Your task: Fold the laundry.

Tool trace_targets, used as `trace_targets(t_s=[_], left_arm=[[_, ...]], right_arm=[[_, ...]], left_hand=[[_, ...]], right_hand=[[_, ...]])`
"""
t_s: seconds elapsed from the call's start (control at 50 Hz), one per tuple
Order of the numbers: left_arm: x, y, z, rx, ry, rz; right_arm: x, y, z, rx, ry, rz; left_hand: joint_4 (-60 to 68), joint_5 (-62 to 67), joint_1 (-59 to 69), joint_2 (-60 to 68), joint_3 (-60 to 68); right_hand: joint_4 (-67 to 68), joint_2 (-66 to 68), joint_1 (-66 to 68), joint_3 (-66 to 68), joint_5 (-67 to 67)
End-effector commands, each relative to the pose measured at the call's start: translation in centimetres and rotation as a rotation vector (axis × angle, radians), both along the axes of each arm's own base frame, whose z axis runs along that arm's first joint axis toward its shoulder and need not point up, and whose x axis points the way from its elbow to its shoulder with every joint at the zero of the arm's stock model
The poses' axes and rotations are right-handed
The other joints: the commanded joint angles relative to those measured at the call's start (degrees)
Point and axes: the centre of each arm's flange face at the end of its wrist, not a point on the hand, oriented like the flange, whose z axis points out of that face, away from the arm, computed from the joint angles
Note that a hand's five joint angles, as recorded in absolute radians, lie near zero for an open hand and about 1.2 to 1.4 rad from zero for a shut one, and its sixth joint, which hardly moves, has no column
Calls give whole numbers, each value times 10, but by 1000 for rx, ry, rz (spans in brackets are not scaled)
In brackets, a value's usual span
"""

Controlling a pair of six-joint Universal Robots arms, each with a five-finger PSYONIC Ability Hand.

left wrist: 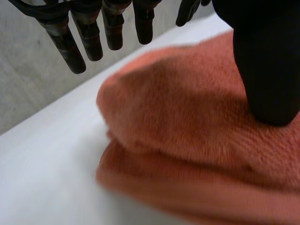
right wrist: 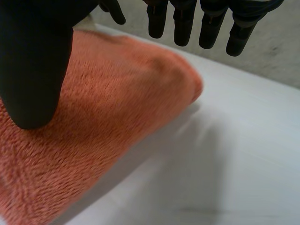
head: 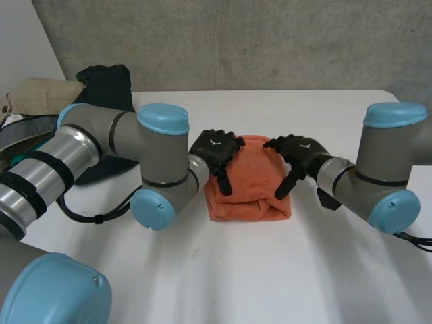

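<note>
Lying folded in the middle of the white table [head: 270,270] is one orange towel [head: 247,182], its near edge showing two stacked layers with a rounded fold at each end. Bare table runs all round it: a wide band in front, open room to the right as far as the rounded far corner, and a strip behind it up to the grey wall [head: 256,40].

Two hands hang over the towel, one to each side. The left hand [head: 217,150] is above the towel's left part. Its fingers [left wrist: 70,47] are bent and spread, clear of the cloth, and only its thumb [left wrist: 265,70] tip rests on the pile. The right hand [head: 297,152] mirrors it over the right part, with its fingers [right wrist: 211,28] loose and apart and its thumb [right wrist: 33,70] touching the towel, and it pinches nothing.

At the table's far left corner sits a heap with at least two pieces, a dark garment [head: 108,84] and a beige cloth [head: 40,94]. The left arm [head: 101,142] covers its near side, so I cannot count the rest. The right arm [head: 378,169] reaches in over the right-hand side of the table. The towel's far edge is partly hidden beneath both hands.
</note>
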Motion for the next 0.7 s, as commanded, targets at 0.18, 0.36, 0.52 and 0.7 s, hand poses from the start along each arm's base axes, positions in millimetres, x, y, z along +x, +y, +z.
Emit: trace_targets(t_s=[0.18, 0.36, 0.52, 0.7], left_arm=[[7, 20, 10, -35, -113, -36], [21, 23, 75, -94, 17, -4], [42, 43, 126, -80, 177, -137], [56, 92, 144, 61, 290, -432]], right_arm=[[3, 4, -12, -5, 174, 44], [-22, 4, 51, -170, 66, -126], [-47, 33, 34, -58, -63, -331], [-28, 65, -6, 78, -157, -287]], left_hand=[[-18, -30, -10, -19, -22], [-18, -30, -10, -19, -22], [-18, -30, -10, -19, -22], [-18, -30, -10, -19, -22]], right_hand=[[-22, -23, -34, -20, -29], [-22, -23, -34, -20, -29], [-22, -23, -34, -20, -29], [-22, -23, -34, -20, -29]])
